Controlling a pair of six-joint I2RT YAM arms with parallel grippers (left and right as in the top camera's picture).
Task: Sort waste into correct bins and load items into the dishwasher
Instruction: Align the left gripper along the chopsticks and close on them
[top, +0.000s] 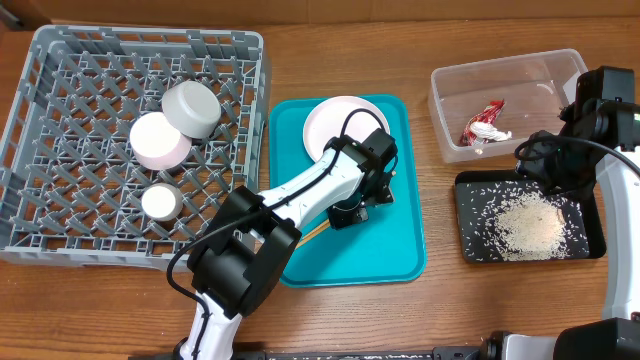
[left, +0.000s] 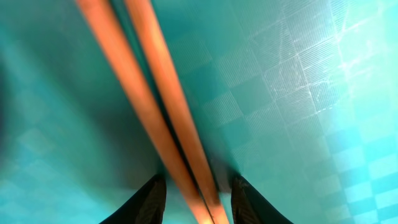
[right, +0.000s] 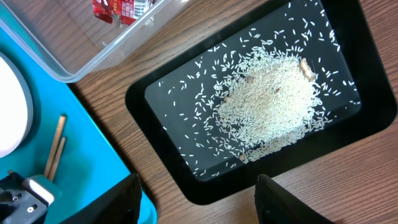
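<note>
My left gripper (top: 350, 210) is low over the teal serving tray (top: 395, 250). Its fingers (left: 199, 193) stand astride the two wooden chopsticks (left: 158, 112), close to them but still apart. The chopsticks' ends show in the overhead view (top: 315, 232) and the right wrist view (right: 55, 146). The white plate (top: 330, 122) lies on the tray's far part. The grey bowl (top: 192, 107), pink bowl (top: 158, 140) and white cup (top: 160, 201) sit in the grey dish rack (top: 60, 150). The snack wrapper (top: 485, 124) is in the clear tub (top: 450, 85). Rice (right: 267, 99) lies in the black tray (right: 161, 90). My right gripper (right: 199, 199) is open and empty above that tray.
The dish rack fills the left of the table, the teal tray the middle, and the tub and black tray the right. Bare wooden tabletop (top: 450, 300) lies along the front edge. My right arm (top: 600, 110) hangs over the right edge.
</note>
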